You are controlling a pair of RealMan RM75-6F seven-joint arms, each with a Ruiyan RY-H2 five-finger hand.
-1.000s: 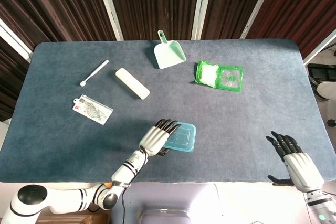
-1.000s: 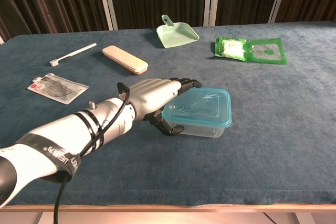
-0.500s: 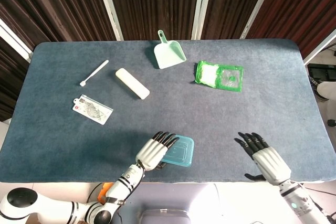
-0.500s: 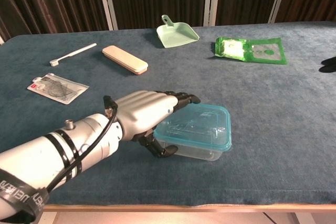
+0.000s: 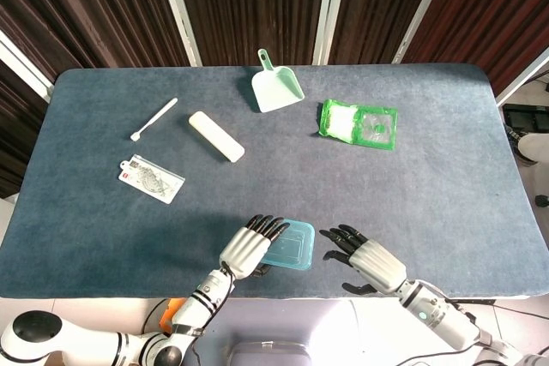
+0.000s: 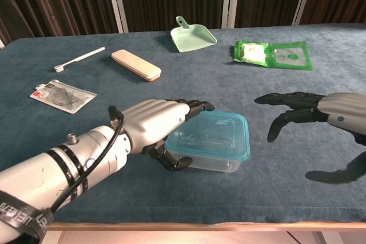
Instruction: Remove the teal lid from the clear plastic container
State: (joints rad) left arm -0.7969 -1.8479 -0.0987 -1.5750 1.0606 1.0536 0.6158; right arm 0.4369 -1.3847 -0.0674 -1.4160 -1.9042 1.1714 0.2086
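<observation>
A clear plastic container (image 6: 213,162) with a teal lid (image 6: 214,136) (image 5: 290,245) sits near the table's front edge. My left hand (image 6: 153,125) (image 5: 249,247) grips its left end, fingers lying over the lid and thumb against the clear side wall. My right hand (image 6: 311,110) (image 5: 364,258) hovers just right of the container with fingers spread and nothing in it, its fingertips pointing toward the lid and a short gap away.
Farther back on the blue table (image 5: 429,152) lie a mint dustpan (image 5: 276,87), a green packet (image 5: 359,124), a cream case (image 5: 216,135), a white toothbrush (image 5: 154,118) and a small clear pouch (image 5: 151,178). The table's front edge runs just below both hands.
My left hand has drawn the container toward the front edge. My right hand has swept in from the far right to just beside the container.
</observation>
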